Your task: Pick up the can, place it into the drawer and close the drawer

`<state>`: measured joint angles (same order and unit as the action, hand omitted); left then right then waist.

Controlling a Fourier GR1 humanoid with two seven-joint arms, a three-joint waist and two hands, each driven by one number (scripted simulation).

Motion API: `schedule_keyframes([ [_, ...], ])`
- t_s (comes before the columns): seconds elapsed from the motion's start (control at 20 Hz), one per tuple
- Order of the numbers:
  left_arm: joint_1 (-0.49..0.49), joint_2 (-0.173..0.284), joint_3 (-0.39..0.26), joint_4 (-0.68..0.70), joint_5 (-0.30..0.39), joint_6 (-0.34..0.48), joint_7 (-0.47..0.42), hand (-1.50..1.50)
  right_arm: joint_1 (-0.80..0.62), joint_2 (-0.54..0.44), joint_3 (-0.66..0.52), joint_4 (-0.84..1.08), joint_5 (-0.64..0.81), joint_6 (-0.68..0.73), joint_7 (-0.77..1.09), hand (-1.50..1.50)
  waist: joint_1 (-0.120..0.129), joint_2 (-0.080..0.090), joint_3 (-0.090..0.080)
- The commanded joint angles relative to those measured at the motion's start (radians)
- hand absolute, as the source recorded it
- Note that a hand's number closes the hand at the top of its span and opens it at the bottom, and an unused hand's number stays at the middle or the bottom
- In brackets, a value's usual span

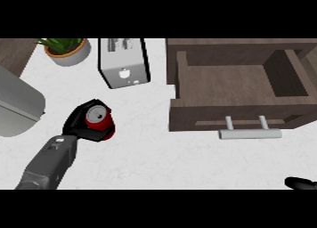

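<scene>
**Can grabbed, drawer still waiting**

So here's where we're at. The left robot hand (82,122) has its fingers curled round the red can (97,119), which sits upright with its silver top facing us, out on the white table (154,151) to the left of the drawer (237,84). We can't tell whether the can is already lifted or still standing on the table; from straight above it looks the same either way.

The drawer is pulled open and we see nothing inside it, handle (249,132) sticking out toward us. The can is well apart from it, with bare table in between.

The right robot hand (304,183) only pokes in at the lower right corner, and we can't tell what its fingers are doing.

By our reckoning that's the grasp done, or nearly. Still to go: carry the can right, over the drawer's front wall, set it down inside, let go, then push the drawer shut. The toaster (123,62) and plant (67,50) sit at the back, out of the path.
</scene>
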<state>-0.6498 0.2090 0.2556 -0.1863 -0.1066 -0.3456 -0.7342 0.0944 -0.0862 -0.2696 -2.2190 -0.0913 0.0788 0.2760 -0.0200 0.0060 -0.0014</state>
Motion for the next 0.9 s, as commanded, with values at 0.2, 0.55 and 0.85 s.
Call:
schedule_keyframes([
  [0.2, -0.004, -0.131, 0.101, -0.029, 0.096, 0.312, -0.035, 1.50, 0.005, -0.039, -0.073, 0.030, -0.055, 0.028, -0.010, -1.50, 0.002, -0.001, 0.001],
  [0.55, -0.068, -0.188, 0.082, -0.139, 0.136, 0.325, 0.072, 1.50, -0.026, -0.022, -0.061, 0.038, -0.013, 0.000, -0.019, -1.50, 0.017, -0.007, 0.002],
  [0.85, -0.110, -0.207, -0.026, -0.299, 0.138, 0.372, 0.223, 1.50, -0.003, 0.001, -0.023, 0.015, 0.028, 0.003, -0.023, -1.50, 0.022, -0.010, 0.002],
])
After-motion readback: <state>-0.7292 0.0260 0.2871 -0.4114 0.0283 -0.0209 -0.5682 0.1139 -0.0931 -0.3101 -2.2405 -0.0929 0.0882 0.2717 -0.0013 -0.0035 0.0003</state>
